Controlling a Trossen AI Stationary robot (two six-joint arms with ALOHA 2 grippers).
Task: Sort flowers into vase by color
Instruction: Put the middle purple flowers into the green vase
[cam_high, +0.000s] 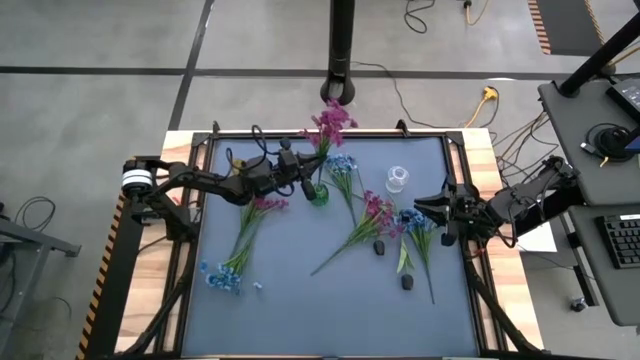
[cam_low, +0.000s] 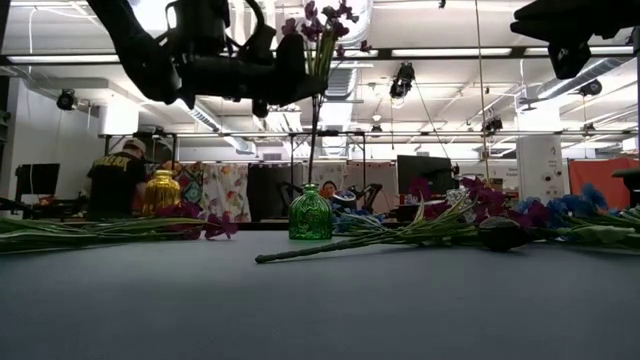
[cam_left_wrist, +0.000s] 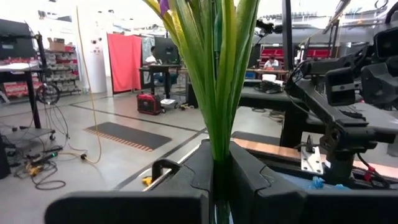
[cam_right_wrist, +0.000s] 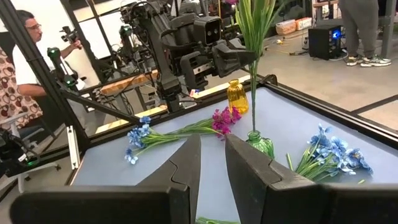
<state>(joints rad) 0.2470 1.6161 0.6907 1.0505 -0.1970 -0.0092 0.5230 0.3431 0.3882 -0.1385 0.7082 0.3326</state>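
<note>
Worktop (cam_high: 300, 300): showing grey-blue, with a pale wood border.
Flowers: showing magenta-pink (cam_high: 372, 212), light blue (cam_high: 222, 277) and near-black buds (cam_high: 407, 282), all on green stems.
Vases: glowing green glass (cam_low: 310, 214), amber yellow (cam_right_wrist: 237, 97), and one clear (cam_high: 397, 179).
Arms (cam_high: 200, 182): showing black.

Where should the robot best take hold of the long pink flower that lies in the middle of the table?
Probably on the bare green stem of the pink flower, coming from straight above. It lies flat, and its lower stem is thin and apart from the other flowers, while the head lies near a dark bud.
</note>
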